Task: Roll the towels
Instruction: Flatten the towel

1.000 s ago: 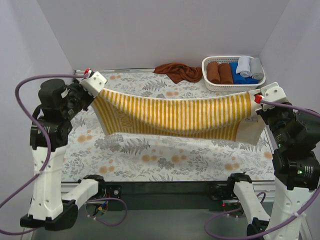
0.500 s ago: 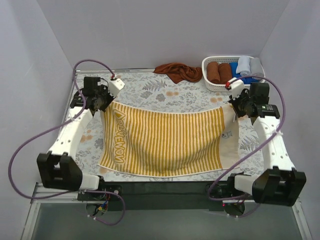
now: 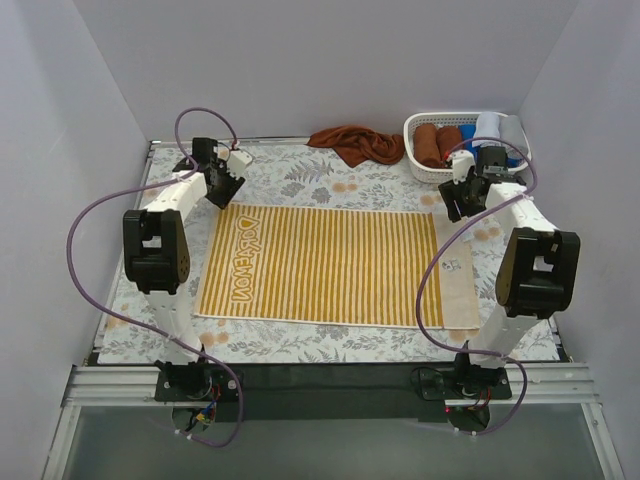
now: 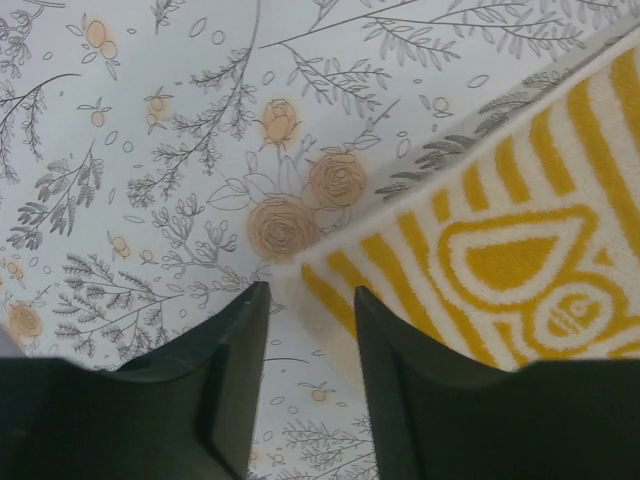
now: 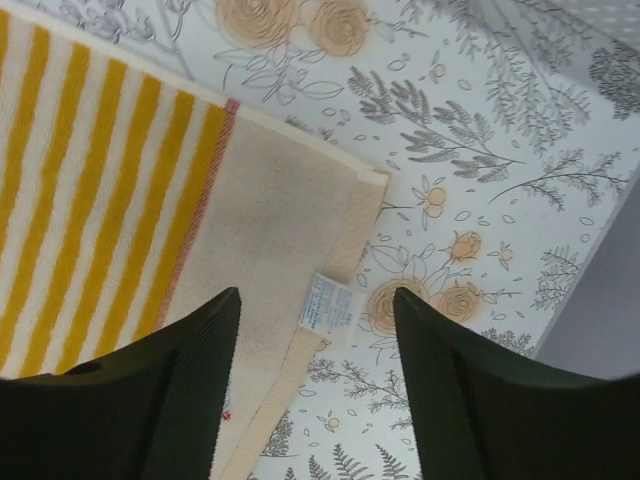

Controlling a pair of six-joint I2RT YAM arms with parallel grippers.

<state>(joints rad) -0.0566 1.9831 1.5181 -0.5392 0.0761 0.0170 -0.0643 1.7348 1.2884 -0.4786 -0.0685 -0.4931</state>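
Observation:
The mustard-yellow striped towel point(image 3: 320, 265) lies spread flat on the flowered table, its beige end to the right. My left gripper point(image 3: 222, 196) hovers at the towel's far left corner. In the left wrist view that gripper point(image 4: 310, 300) is open, and the towel's corner point(image 4: 300, 272) lies loose between the fingers. My right gripper point(image 3: 451, 206) is over the far right corner. The right wrist view shows that gripper point(image 5: 316, 300) wide open above the beige hem and its white label point(image 5: 330, 300). The rust-brown towel point(image 3: 355, 142) is crumpled at the back.
A white basket point(image 3: 409, 135) at the back right holds brown rolls point(image 3: 430, 142) and blue and grey rolls point(image 3: 497, 128). White walls close in the table on three sides. Purple cables loop from both arms.
The yellow towel, held stretched in the air, has come down and now lies flat on the table. Both grippers reached to the far corners, opened and let go.

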